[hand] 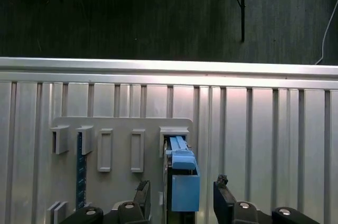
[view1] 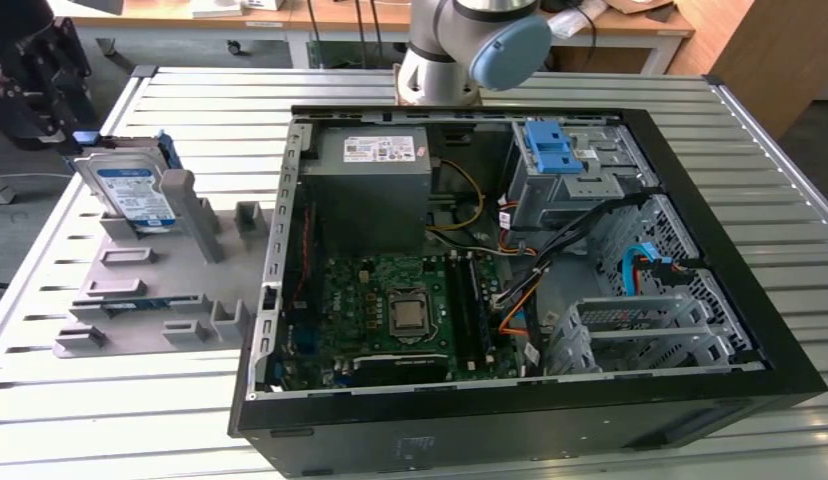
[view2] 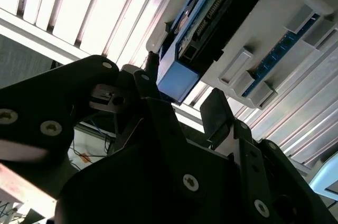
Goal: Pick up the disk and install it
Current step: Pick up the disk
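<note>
The disk, a silver drive with a white-and-blue label in a blue carrier, stands on edge in a slot of the grey fixture at the exterior view's left. In the first wrist view its blue carrier end lies between the two black fingers of my gripper. The gripper is open, with a gap on each side of the carrier. The second wrist view shows the disk from its connector side, just beyond the gripper. In the exterior view the black gripper hangs at the far left by the disk's far end.
An open black computer case lies on the slatted metal table. Inside it are a grey power-supply box, a motherboard and a drive cage with a blue latch. The table edge runs just beyond the fixture.
</note>
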`<state>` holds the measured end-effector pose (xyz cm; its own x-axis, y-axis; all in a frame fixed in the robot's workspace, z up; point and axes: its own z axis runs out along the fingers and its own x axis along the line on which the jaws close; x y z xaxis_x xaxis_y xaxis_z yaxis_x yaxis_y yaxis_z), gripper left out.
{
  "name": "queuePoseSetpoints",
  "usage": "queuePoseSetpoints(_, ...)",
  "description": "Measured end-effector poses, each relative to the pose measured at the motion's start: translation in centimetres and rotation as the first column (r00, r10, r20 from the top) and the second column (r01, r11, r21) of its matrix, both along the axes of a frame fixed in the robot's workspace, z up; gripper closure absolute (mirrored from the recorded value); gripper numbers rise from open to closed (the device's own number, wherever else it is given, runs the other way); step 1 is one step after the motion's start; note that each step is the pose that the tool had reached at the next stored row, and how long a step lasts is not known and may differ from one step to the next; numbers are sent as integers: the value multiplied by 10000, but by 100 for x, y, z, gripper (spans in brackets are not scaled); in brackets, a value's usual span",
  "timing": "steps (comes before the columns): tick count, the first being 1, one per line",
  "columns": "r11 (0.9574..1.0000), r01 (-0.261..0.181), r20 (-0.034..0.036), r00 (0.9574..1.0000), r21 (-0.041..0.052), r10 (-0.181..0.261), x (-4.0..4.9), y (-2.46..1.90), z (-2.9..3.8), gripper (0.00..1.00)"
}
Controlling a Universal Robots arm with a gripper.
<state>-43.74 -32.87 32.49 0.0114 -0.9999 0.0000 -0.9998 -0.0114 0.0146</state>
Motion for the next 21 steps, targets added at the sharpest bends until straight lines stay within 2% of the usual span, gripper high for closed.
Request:
queuePoseSetpoints(3,9999,143,-1,9999,-67,-143,-15,1,-41,41)
queuePoseSetpoints(11,9999,144,-1,9999,-69,-144,-16,2,-161,41)
queuePoseSetpoints(13,9999,145,-3,9999,-69,-145,-16,3,-174,43)
queuePoseSetpoints(14,9999,145,-4,9999,-69,-145,-16,4,-176,50)
queuePoseSetpoints(21,9999,143,-1,9999,-68,-143,-15,21,-195,50)
